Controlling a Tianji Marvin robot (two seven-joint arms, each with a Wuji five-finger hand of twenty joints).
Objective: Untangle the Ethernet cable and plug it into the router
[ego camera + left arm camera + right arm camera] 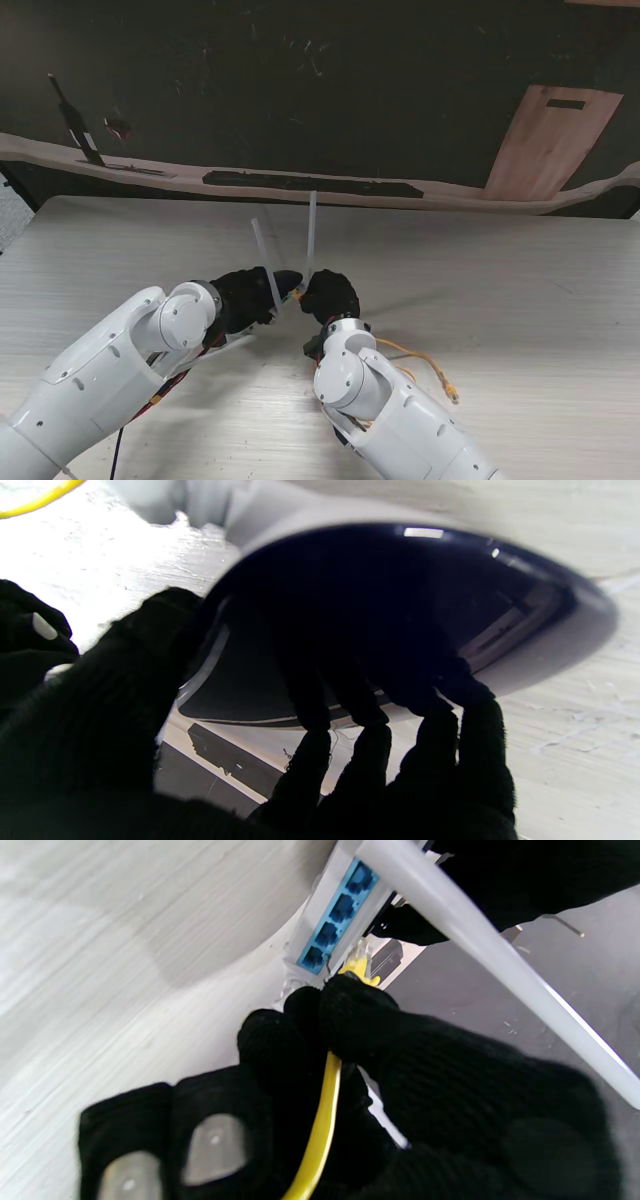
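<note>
My left hand (pixel 245 295) is shut on the router (pixel 375 605), a glossy dark shell with a white rim; its fingers (pixel 350 760) wrap the edge. Two white antennas (pixel 311 230) stand up between my hands. My right hand (pixel 330 297) is shut on the yellow Ethernet cable (pixel 320 1130) just behind its plug (pixel 357 965). The plug tip sits right beside the row of blue ports (pixel 332 920), close to the port at the row's end; I cannot tell whether it is inside one. The rest of the cable (pixel 420 365) trails right to its free plug (pixel 452 393).
The pale wood-grain table (pixel 500 280) ends at a far edge with dark floor beyond it. A wooden board (pixel 550 140) lies past that edge at far right, a black strip (pixel 310 183) at the middle, and a dark tool (pixel 75 125) at far left.
</note>
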